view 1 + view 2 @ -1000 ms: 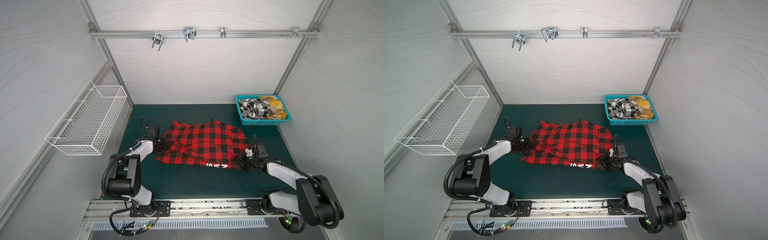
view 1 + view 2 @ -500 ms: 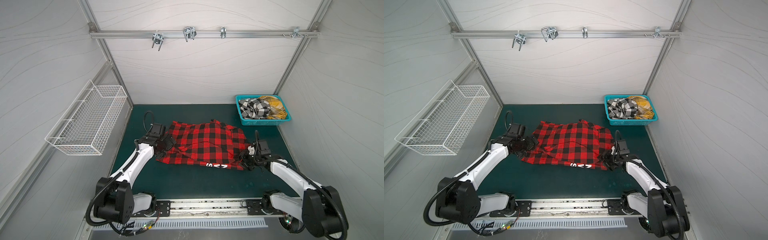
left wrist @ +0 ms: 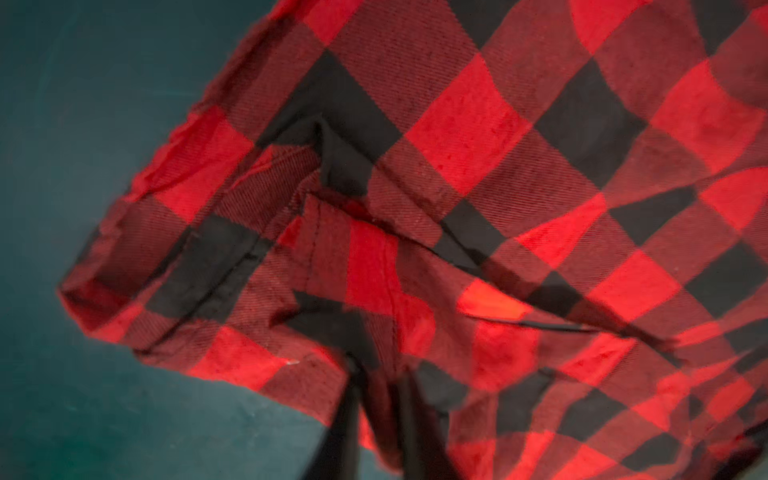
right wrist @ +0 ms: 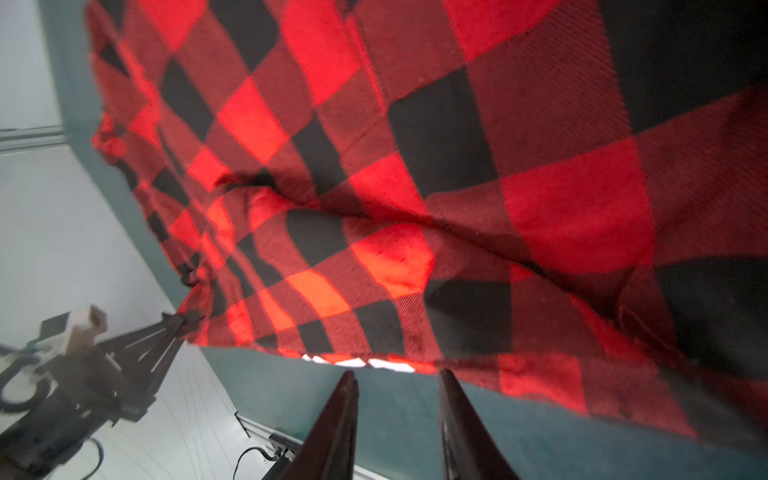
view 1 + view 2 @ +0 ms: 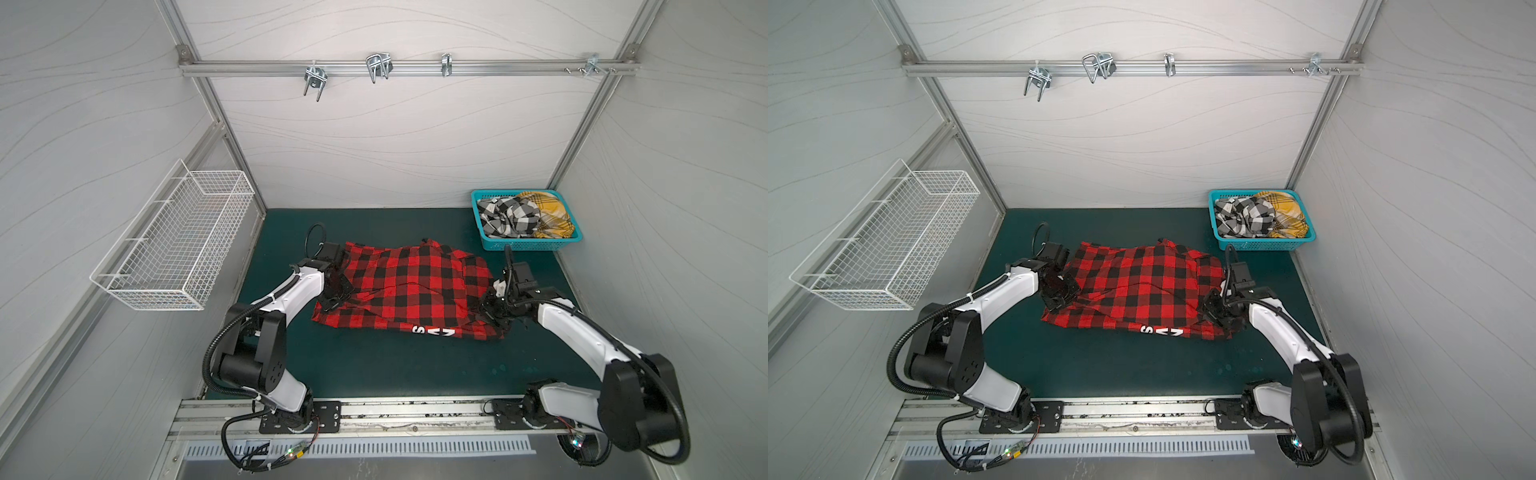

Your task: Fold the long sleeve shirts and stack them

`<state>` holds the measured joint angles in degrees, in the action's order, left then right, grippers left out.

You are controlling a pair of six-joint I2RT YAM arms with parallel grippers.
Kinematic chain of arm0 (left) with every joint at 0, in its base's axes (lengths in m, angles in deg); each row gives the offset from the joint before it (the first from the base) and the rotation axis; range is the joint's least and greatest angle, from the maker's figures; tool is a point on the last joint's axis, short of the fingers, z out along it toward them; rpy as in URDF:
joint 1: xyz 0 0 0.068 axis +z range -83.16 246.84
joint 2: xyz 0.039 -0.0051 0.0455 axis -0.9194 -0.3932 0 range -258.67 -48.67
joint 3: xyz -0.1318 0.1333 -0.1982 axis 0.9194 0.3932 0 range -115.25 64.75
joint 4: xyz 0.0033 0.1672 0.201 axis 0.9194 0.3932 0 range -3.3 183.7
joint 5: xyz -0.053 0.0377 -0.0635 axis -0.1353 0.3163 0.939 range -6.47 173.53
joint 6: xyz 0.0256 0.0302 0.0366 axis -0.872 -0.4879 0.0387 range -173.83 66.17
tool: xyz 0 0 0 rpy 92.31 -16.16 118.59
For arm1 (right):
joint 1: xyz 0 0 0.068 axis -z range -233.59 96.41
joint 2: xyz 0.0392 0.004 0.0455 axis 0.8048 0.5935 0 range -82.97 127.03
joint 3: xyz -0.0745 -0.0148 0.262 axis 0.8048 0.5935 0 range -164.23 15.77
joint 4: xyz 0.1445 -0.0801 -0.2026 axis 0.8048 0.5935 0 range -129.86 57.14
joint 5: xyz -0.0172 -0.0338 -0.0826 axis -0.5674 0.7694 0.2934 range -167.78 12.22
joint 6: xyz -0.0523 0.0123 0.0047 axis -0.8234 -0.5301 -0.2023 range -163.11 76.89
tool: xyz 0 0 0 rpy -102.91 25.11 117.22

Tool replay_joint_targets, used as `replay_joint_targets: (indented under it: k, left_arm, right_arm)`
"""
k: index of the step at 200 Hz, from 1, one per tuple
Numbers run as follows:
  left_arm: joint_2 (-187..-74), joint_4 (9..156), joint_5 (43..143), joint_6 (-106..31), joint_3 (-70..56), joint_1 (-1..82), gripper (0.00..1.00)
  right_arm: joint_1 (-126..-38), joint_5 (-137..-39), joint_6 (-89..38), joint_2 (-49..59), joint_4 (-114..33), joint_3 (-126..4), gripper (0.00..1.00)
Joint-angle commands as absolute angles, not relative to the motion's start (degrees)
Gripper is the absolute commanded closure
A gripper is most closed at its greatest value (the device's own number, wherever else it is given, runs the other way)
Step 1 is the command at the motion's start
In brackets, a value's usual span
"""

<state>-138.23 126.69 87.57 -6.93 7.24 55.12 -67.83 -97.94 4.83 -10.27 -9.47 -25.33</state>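
A: What is shown of the room in both top views?

B: A dark green worktop is enclosed by pale walls. A rail with metal hooks is fixed across the back, and a white wire basket is hung on the left wall. A turquoise basket is set in the far right corner, with a black-and-white shirt and a yellow shirt bundled inside.

A: And the red-and-black shirt?

B: It is spread, rumpled, across the middle of the worktop, with white letters shown at its near edge. The left tool is placed at its left edge, the right tool at its right.

A: What is given by the left wrist view?

B: A seamed, folded corner of the red-and-black shirt is seen against the worktop. The left tool is closed on a pinch of cloth.

A: And the right wrist view?

B: The right tool is held open with nothing gripped. Bare worktop is seen between its fingers, just short of the lettered edge. Across the cloth, the left tool is seen clamped on the far corner.
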Motion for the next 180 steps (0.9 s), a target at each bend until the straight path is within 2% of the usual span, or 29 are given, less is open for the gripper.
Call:
replay_joint_targets:
  k: [1, 32, 67, 129, 142, 160, 180]
  left_arm:
    - [-139.2, 128.8, 83.9, -9.4, 4.1, 55.1, 1.00]
    - [-136.8, 130.5, 80.2, -13.2, 3.1, 55.1, 1.00]
    - [-134.2, 128.7, 75.7, -18.4, 5.9, 55.1, 1.00]
    - [-140.2, 125.8, 74.0, -15.0, 10.1, 55.0, 1.00]
    - [-141.9, 126.3, 73.6, -14.4, 9.9, 55.0, 0.81]
    - [-143.3, 127.1, 74.8, -14.1, 9.1, 55.0, 0.66]
    - [-139.7, 130.2, 75.3, -12.6, 7.9, 54.9, 0.49]
  right_arm:
    - [-67.1, -96.2, 3.2, -6.2, -9.8, -26.3, 0.68]
    - [-67.0, -95.5, 0.6, -0.2, -10.0, -26.9, 0.72]
    - [-66.9, -95.0, -0.1, 1.3, -11.3, -23.7, 0.71]
    - [-67.0, -95.7, -0.5, 1.2, -11.4, -22.3, 0.70]
    - [-67.2, -95.8, -0.8, -0.6, -9.8, -22.9, 0.68]
    - [-68.0, -95.0, -1.4, -4.7, -6.0, -24.5, 0.62]
    - [-69.0, -92.9, -2.3, -9.7, -0.6, -27.6, 0.50]
